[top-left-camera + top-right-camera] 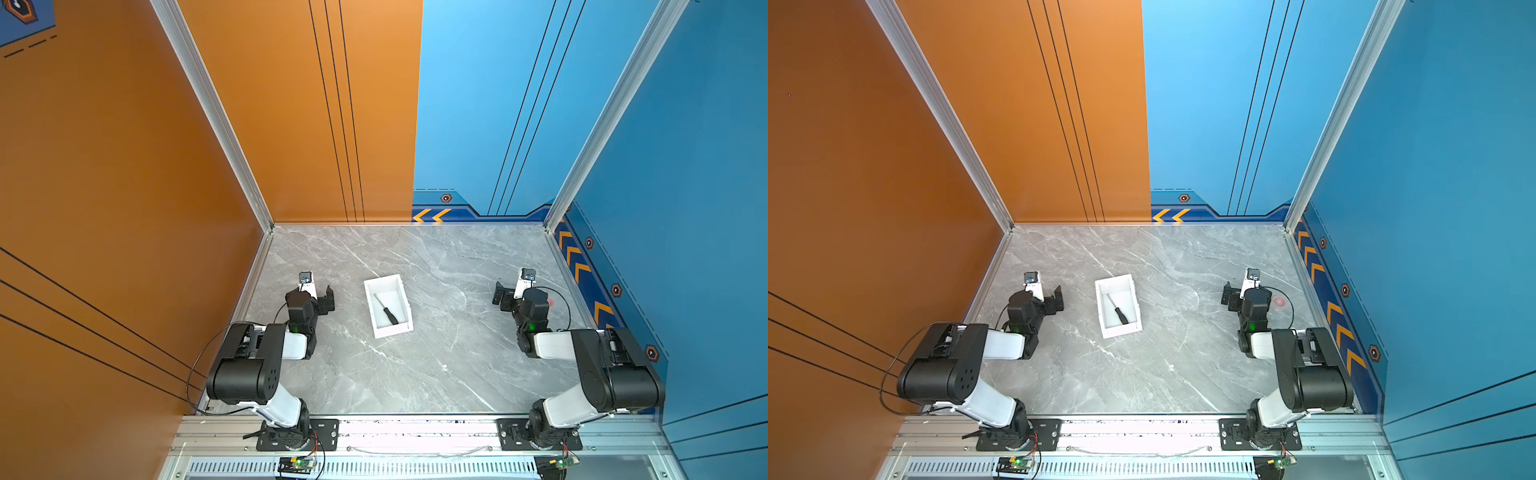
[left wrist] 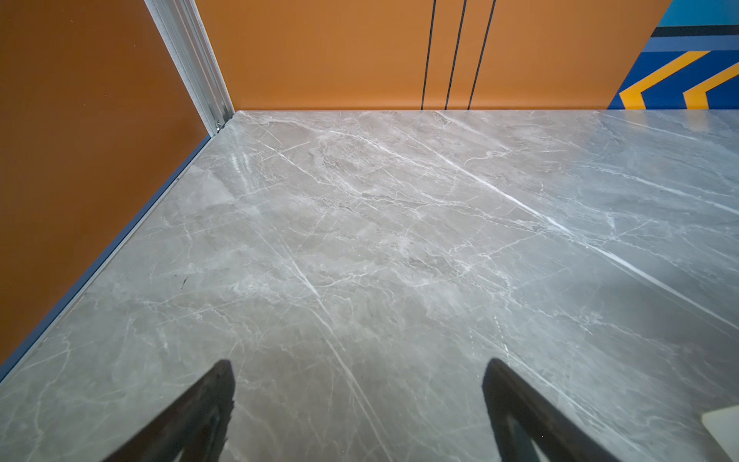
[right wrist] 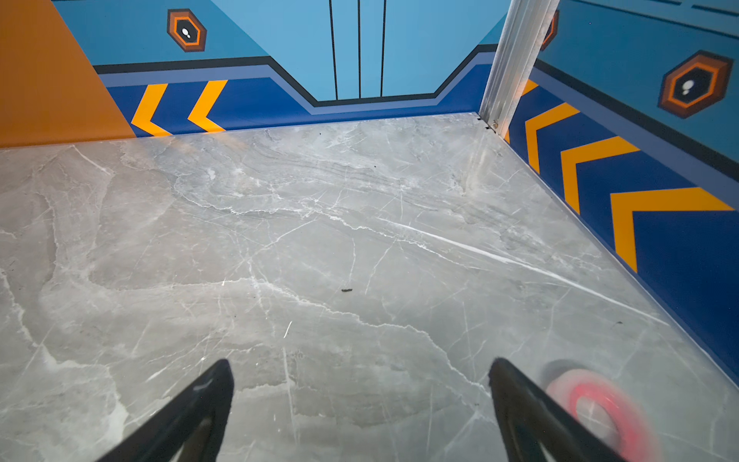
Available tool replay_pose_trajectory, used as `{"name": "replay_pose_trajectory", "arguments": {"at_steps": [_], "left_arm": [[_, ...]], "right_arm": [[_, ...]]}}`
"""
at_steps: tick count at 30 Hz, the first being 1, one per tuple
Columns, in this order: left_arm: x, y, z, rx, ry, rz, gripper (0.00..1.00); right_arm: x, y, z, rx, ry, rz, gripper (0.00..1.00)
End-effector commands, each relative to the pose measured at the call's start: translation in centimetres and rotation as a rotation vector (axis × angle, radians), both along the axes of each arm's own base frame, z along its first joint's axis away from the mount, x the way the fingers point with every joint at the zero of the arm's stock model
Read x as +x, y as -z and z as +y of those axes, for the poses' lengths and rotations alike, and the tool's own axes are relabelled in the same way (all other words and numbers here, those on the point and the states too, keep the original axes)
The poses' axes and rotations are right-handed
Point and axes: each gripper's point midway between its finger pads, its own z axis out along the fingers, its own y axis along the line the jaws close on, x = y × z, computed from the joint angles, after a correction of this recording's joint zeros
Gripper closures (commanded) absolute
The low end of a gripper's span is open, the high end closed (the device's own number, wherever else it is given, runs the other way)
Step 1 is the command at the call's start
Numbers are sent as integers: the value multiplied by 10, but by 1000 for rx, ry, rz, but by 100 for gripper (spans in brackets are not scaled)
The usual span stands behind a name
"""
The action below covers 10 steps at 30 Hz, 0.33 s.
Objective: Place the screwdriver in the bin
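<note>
The white bin (image 1: pixel 393 331) (image 1: pixel 1122 331) sits on the grey marble table, left of centre in both top views. The black-handled screwdriver (image 1: pixel 387 310) (image 1: pixel 1117 310) lies slanted on the bin's floor, wholly inside the walls. My left gripper (image 1: pixel 319 294) (image 1: pixel 1049 297) hovers open just left of the bin, holding nothing. My right gripper (image 1: pixel 502 297) (image 1: pixel 1230 296) is open and empty far to the bin's right. In each wrist view the left gripper (image 2: pixel 359 368) and right gripper (image 3: pixel 362 366) have wide-spread fingers over bare marble. A pale bin corner (image 2: pixel 724 425) shows beside one left finger.
A red ring (image 3: pixel 596 409) (image 1: pixel 550 302) (image 1: pixel 1279 301) lies on the table close beside the right gripper, toward the blue side wall. Orange and blue walls close the table on three sides. A metal rail (image 1: pixel 415 430) carrying both arm bases runs along the front.
</note>
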Motion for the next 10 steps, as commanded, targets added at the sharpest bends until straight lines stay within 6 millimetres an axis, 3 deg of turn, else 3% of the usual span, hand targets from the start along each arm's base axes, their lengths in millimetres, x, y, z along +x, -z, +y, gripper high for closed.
{"name": "replay_pose_trajectory", "arguments": {"at_steps": [1, 10], "left_arm": [[2, -6, -6, 10, 33, -8, 2], [3, -6, -6, 10, 33, -8, 2]], "right_arm": [[-1, 3, -1, -19, 6, -1, 0], [-1, 3, -1, -9, 0, 2, 0]]}}
